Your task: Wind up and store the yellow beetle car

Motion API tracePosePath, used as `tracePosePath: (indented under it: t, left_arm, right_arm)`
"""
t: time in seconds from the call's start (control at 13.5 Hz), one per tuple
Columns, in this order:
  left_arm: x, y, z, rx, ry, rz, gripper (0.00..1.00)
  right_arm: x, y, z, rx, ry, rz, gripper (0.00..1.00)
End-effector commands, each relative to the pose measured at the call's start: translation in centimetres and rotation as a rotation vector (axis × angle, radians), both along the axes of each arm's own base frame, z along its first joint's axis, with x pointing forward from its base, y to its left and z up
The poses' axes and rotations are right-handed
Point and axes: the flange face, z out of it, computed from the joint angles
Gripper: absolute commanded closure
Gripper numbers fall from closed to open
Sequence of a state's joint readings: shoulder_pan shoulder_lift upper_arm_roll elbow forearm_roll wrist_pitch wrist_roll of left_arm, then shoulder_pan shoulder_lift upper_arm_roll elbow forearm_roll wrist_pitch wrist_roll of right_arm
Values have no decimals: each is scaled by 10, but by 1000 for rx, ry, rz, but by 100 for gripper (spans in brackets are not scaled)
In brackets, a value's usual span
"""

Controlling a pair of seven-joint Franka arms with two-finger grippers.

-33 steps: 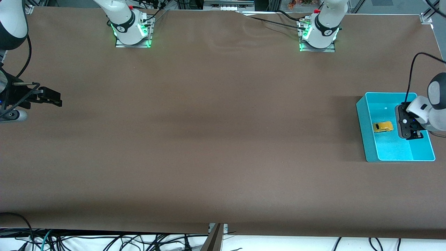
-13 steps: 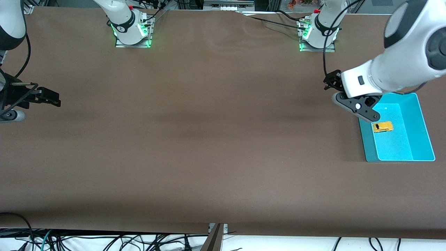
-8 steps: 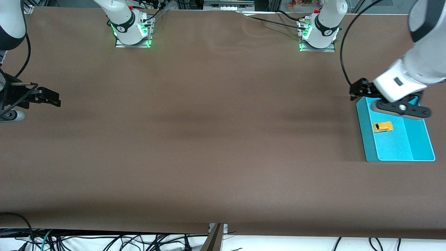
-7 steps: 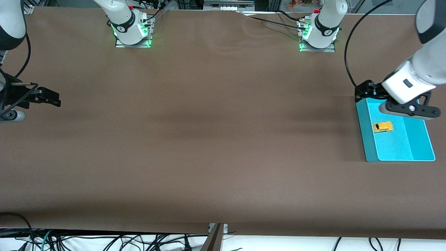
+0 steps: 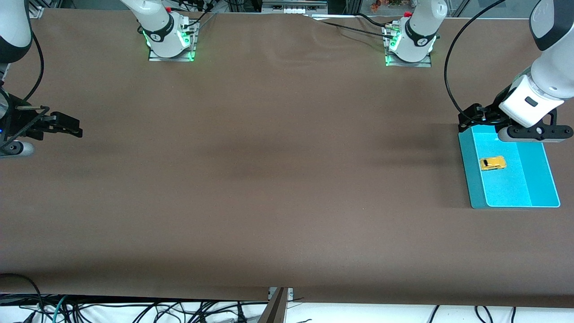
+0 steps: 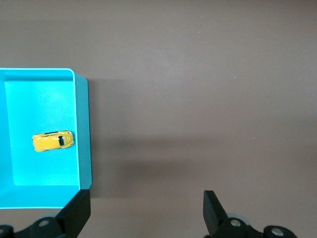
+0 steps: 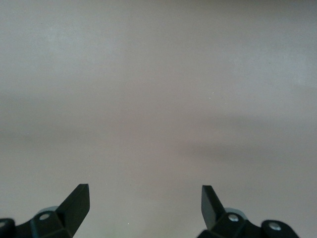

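Front view: your yellow beetle car [image 5: 493,163] lies inside the cyan bin [image 5: 542,179]. Left gripper [image 6: 146,210] hangs spread empty above the bin's rim; right gripper [image 7: 143,203] waits agape over bare table [image 5: 269,179].

No text, label, brand, number or sign can be read on anything here.

The left tool [image 6: 146,215] hangs raised with its fingers spread wide and empty. The right tool [image 7: 145,210], held just as wide and empty, waits at the right arm's end.
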State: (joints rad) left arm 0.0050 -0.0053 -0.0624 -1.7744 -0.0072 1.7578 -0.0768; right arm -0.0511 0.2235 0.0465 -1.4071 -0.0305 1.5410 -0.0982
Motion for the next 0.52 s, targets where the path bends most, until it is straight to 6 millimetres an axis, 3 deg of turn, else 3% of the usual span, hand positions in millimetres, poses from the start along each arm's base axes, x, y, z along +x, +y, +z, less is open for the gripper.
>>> tracePosePath:
  t: [0.0,0.45]
  left_arm:
    - [-8,-3,3,-15,-18,12,0]
    - [-7,-7,3,-11,-18,1,0]
  right_arm:
    - [-2,-2,4,17,-5,-18,0]
    - [-2,-2,4,17,-5,-18,0]
